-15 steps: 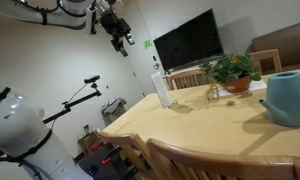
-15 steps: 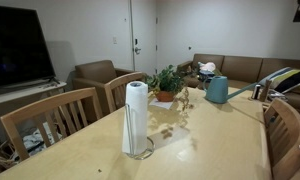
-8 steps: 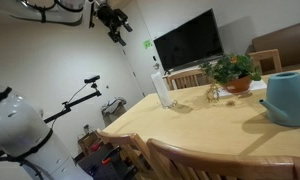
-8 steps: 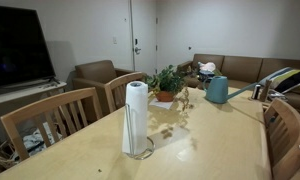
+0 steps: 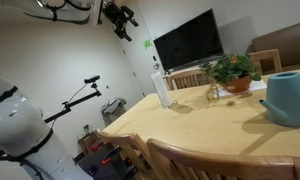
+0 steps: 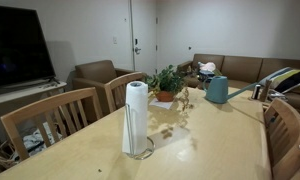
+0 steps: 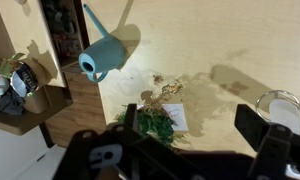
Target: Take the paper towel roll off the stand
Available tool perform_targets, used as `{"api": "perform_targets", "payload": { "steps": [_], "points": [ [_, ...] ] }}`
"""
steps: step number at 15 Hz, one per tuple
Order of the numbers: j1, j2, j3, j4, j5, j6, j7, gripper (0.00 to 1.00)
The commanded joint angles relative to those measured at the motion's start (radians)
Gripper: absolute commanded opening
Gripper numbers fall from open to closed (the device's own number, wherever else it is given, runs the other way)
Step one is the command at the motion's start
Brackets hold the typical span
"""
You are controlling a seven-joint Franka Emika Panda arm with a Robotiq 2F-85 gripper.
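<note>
The paper towel roll (image 6: pixel 136 113) is a slim white cylinder standing upright on a wire stand (image 6: pixel 142 152) on the light wooden table (image 6: pixel 205 140). It also shows in an exterior view (image 5: pixel 162 87) near the table's far corner. In the wrist view the stand's base ring (image 7: pixel 281 104) and part of the roll show, at the right edge. My gripper (image 5: pixel 118 15) hangs high in the air, far above and to one side of the roll. In the wrist view the gripper (image 7: pixel 190 126) is open and empty, its dark fingers wide apart over the table.
A potted plant (image 6: pixel 168 82) on a white sheet and a teal watering can (image 6: pixel 217 90) stand on the table beyond the roll. Both also show in the wrist view, the plant (image 7: pixel 155 123) and the can (image 7: pixel 102 56). Wooden chairs (image 6: pixel 50 120) ring the table. A television (image 5: pixel 188 42) stands behind.
The gripper has risen and drifted a little to the right, towards the top edge of the exterior view. The roll, plant and watering can have not moved.
</note>
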Motion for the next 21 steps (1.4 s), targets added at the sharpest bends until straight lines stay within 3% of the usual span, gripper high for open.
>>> {"api": "perform_targets", "payload": {
  "steps": [1,3,6,15,21],
  "points": [
    [0.01,0.006,-0.008,0.007,-0.002,-0.005,0.002,1.0],
    [0.01,0.007,-0.008,0.01,-0.002,-0.007,0.002,1.0],
    [0.035,0.04,-0.019,0.038,0.034,0.057,-0.143,1.0],
    [0.099,0.205,0.022,0.237,-0.061,0.21,-0.416,1.0],
    [0.127,0.36,0.035,0.408,-0.016,0.074,-0.56,1.0]
  ]
}}
